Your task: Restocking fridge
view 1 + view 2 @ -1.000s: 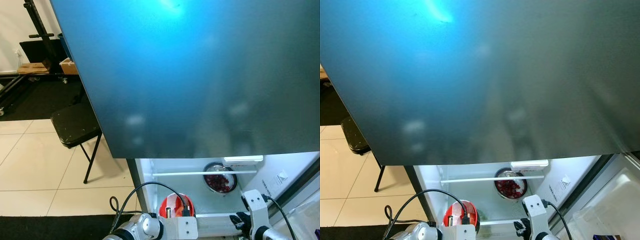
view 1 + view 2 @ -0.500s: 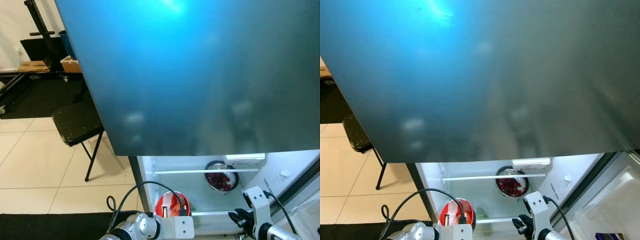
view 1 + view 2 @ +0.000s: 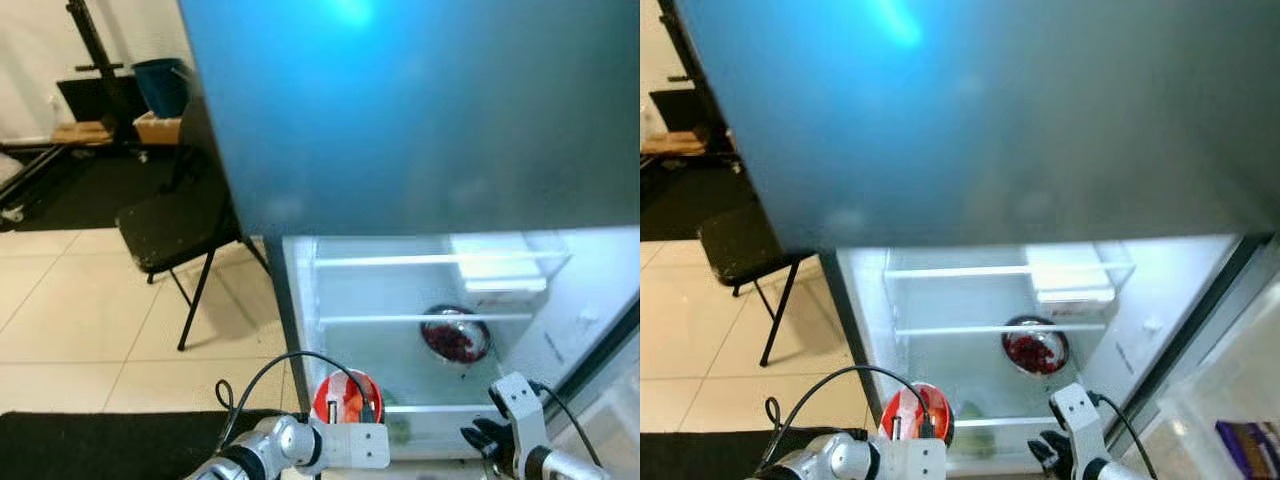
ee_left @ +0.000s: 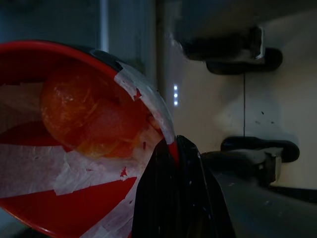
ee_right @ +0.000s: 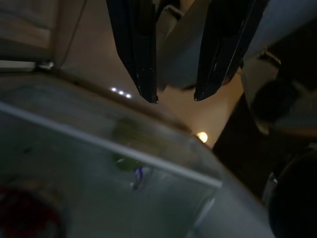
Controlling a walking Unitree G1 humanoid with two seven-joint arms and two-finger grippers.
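Left gripper (image 4: 171,163) clamped on the rim of the red bowl (image 3: 345,398); one black finger pressed against the taped outer wall, the other presumably inside the rim; grip at the edge judged to keep the orange contents (image 4: 84,116) level and clear of the fingers. Bowl carried low, just ahead of the silver left forearm and at the threshold of the open fridge (image 3: 300,330); not yet set on any shelf.

Beyond and above the held bowl: a glass shelf (image 3: 420,320) bearing a steel bowl of dark red food (image 3: 455,338); higher again, a second shelf with a white tray (image 3: 500,270); free shelf space beside the steel bowl judged the likely landing spot. Something green (image 3: 975,440) low in the compartment, just beside the red bowl; too blurred to identify.

Right gripper (image 5: 173,96) spread, nothing between its two black fingers (image 5: 136,49); held low at the fridge front, near the bottom shelf edge; probably kept free to steady the door or assist.

Dark upper fridge door (image 3: 420,110) overhead, closed; black folding chair (image 3: 175,225) well apart on the left arm's side, on tiled floor.
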